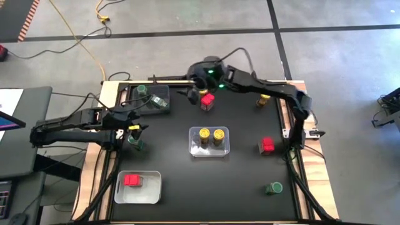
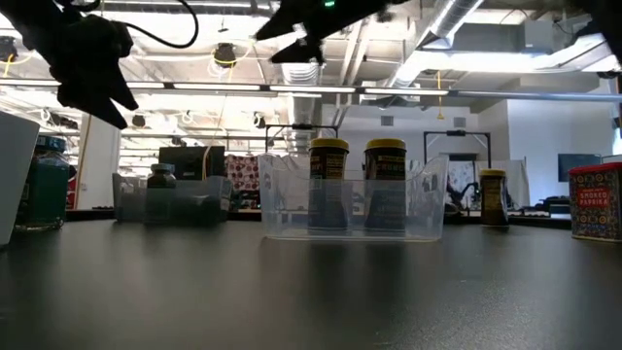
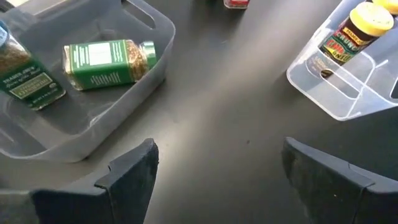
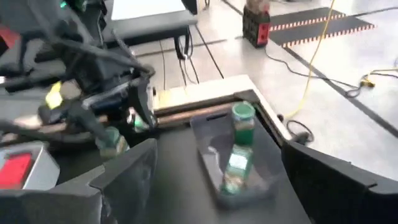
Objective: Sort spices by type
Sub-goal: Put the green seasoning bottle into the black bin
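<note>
In the high view a grey bin (image 1: pixel 152 98) at the far left holds green-lidded jars; the left wrist view shows one lying (image 3: pixel 109 62) and one standing (image 3: pixel 25 78). A clear bin (image 1: pixel 209 150) at mid-table holds two yellow-lidded jars (image 1: pixel 211 135). Another clear bin (image 1: pixel 139 195) near the left holds a red-topped jar (image 1: pixel 132 180). Loose on the table stand a green jar (image 1: pixel 134 143), a red jar (image 1: pixel 207 100), a yellow jar (image 1: pixel 263 100), a red jar (image 1: pixel 267 145) and a green jar (image 1: pixel 274 187). My left gripper (image 3: pixel 214 155) hangs open above the table by the loose left green jar. My right gripper (image 4: pixel 217 162) is open, raised beside the far red jar.
The table has a raised wooden frame (image 1: pixel 111 94) around its black top. Bare black surface lies between the middle bin and the near edge (image 1: pixel 212 194). My right arm (image 1: pixel 281 94) spans the far right part of the table. Cables (image 1: pixel 87 44) lie on the floor beyond.
</note>
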Controlling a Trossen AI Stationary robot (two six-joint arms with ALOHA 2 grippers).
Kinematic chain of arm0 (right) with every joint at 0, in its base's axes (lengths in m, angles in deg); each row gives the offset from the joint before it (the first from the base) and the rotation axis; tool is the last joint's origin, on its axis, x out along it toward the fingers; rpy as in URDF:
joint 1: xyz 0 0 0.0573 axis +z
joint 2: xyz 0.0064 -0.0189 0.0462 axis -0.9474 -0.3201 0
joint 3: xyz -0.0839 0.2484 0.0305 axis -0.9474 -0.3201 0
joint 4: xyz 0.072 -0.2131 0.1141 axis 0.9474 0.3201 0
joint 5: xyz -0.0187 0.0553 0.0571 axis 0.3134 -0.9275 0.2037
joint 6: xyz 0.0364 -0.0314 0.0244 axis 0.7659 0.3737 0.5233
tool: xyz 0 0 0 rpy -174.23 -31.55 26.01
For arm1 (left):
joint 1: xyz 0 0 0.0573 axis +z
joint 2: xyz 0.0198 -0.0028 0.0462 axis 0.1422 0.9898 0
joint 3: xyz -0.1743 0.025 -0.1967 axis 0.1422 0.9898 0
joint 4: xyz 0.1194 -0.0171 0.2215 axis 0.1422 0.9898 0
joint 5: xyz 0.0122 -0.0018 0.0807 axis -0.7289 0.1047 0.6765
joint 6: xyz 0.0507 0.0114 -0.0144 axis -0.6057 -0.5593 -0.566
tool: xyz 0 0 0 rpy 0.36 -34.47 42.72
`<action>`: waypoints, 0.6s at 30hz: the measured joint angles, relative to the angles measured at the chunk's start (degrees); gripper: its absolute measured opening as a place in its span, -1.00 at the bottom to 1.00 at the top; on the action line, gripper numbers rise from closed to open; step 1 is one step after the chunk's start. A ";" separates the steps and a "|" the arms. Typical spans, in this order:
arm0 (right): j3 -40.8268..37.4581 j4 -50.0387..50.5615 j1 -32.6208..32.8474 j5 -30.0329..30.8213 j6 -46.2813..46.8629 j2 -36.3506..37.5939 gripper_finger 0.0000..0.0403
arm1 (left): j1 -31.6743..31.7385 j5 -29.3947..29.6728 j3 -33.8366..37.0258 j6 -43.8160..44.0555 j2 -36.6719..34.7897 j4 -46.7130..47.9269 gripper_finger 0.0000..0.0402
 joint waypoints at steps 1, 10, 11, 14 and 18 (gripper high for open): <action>2.55 1.10 0.33 0.00 1.00 -2.11 0.84 | 0.00 0.00 0.00 -0.02 0.00 0.01 0.61; 25.98 12.08 0.90 0.11 5.25 -19.22 0.84 | -0.04 0.00 0.04 -4.51 -0.23 -0.39 0.61; 24.62 12.73 0.62 0.14 6.35 -18.88 0.84 | -0.04 0.00 0.03 -5.32 -0.13 -0.74 0.61; 23.94 18.97 -0.01 0.98 8.03 -17.93 0.84 | -0.04 0.04 0.04 -5.51 -0.09 -1.93 0.61; 24.27 33.22 -1.87 1.03 7.99 -15.47 0.84 | 0.15 0.77 0.04 -10.49 -0.05 -4.46 0.61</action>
